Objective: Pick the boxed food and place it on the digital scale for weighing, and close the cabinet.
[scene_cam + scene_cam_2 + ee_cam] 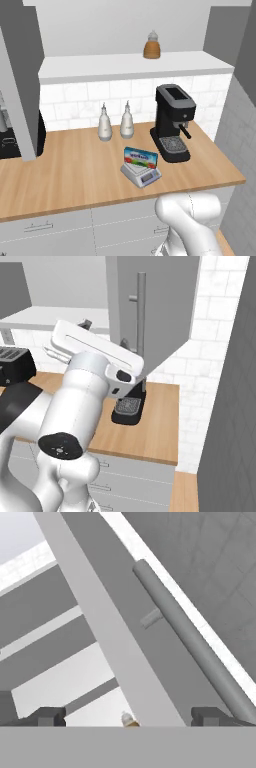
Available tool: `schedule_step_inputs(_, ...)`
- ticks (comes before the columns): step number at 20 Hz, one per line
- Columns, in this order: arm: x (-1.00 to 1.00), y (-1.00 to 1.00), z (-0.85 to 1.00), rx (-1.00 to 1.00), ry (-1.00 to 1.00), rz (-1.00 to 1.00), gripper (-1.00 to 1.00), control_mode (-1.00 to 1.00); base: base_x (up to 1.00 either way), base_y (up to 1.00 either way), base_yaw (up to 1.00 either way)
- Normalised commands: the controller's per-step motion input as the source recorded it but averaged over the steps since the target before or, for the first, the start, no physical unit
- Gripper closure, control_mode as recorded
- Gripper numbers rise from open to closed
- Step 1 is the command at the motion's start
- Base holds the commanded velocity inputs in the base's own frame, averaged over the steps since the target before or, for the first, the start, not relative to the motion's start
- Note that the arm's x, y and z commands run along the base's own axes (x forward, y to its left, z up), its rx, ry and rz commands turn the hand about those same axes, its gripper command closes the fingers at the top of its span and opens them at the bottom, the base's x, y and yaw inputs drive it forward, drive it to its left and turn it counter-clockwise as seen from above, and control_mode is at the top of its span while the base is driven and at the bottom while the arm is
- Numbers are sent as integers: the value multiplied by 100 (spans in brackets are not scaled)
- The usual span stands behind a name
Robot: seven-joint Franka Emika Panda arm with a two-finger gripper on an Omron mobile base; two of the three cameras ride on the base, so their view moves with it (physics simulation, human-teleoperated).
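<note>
Boxed food (141, 158) found resting on digital scale (142, 174). Cabinet (165, 311) door found open, not yet closed. End effector (127, 716) spread wide, empty, facing door edge.

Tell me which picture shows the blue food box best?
The left base view: the boxed food sits in plain sight on the digital scale. In the right base view, the robot's arm covers that spot. The hand view faces the cabinet door instead.

A black coffee machine (173, 122) stands at the back right of the wooden bench (75, 175), with two pale bottles (115, 121) just to its left against the white tiled wall (90, 97). An amber jar (152, 45) sits up on the white shelf (100, 67).
</note>
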Motion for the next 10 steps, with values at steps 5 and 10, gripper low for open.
schedule_step_inputs(5, 2, 33, 15, 0, 0, 13, -100, -100, 0, 0, 0)
schedule_step_inputs(10, 0, 29, 3, 0, 0, 13, -100, -100, 0, 0, 0)
